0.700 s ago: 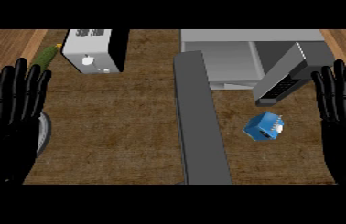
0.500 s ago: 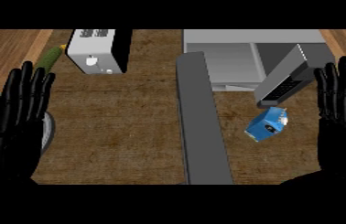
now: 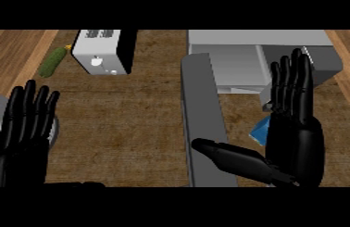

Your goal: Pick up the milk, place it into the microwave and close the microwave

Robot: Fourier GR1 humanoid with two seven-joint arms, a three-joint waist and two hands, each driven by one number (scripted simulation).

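Right hand (image 3: 295,129) hangs open over the right side of the bench (image 3: 130,110), palm down, fingers straight and pointing away toward the microwave (image 3: 259,36), thumb spread out to the left and holding nothing. Almost all of the milk (image 3: 260,130) is hidden beneath it; only a thin blue sliver of a small carton shows at the hand's left edge, on the bench in front of the microwave and just right of its door (image 3: 202,105). Whether the palm touches the carton cannot be told. Judging by its look, the carton is likely light and easy to lift, with thin walls that would dent if pinched too hard and smooth sides that could slide — the sensible hold is across two opposite flat faces around the middle, thumb on one and fingers on the other, not by a corner or the top. The microwave stands at the far right with its door swung fully open, a long grey slab reaching toward the robot. Its pale cavity is open to view, and no item shows in the part that can be seen, though the right hand's fingers cover some of it; the milk is not yet inside. Left hand (image 3: 26,129) rests open at the left edge, fingers up. A white toaster (image 3: 103,50) and a green cucumber (image 3: 53,63) sit at the far left, well apart from the milk.
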